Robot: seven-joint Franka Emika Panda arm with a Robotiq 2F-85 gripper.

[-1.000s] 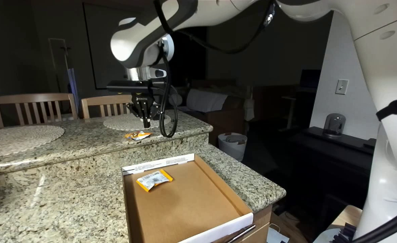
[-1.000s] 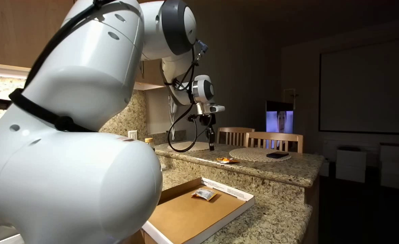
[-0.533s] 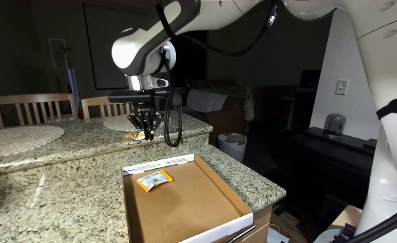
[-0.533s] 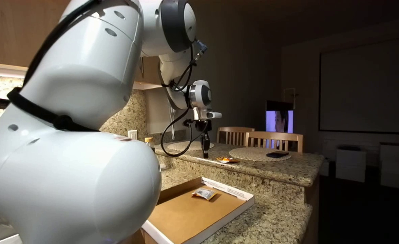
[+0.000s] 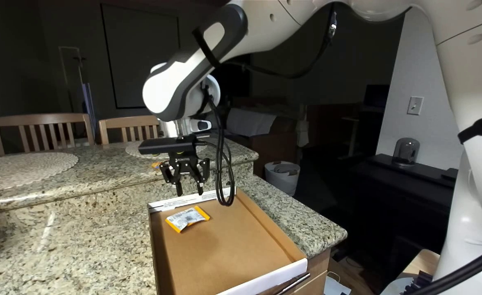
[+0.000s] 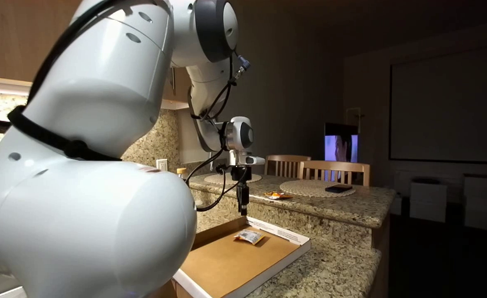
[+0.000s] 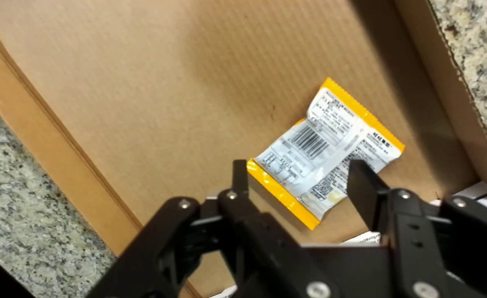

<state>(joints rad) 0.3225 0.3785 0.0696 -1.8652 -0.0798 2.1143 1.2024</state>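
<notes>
Wrist view is showing the jaws standing well apart, gripping nothing, and framing a white-and-yellow packet [image 7: 330,149] that's lying barcode-up beneath them. Both exterior views are revealing the air between jaws and packet; in an exterior view the fingertips [image 6: 244,210] are standing edge-on, hiding their spread. That packet is resting inside the cardboard tray [image 5: 233,250], near its white end wall [image 5: 163,204], and the tray is sitting on the granite counter [image 5: 85,246]. On the raised ledge [image 6: 363,203], an exterior view alone is showing a whole orange packet [image 6: 277,195] and a phone [image 6: 338,188].
</notes>
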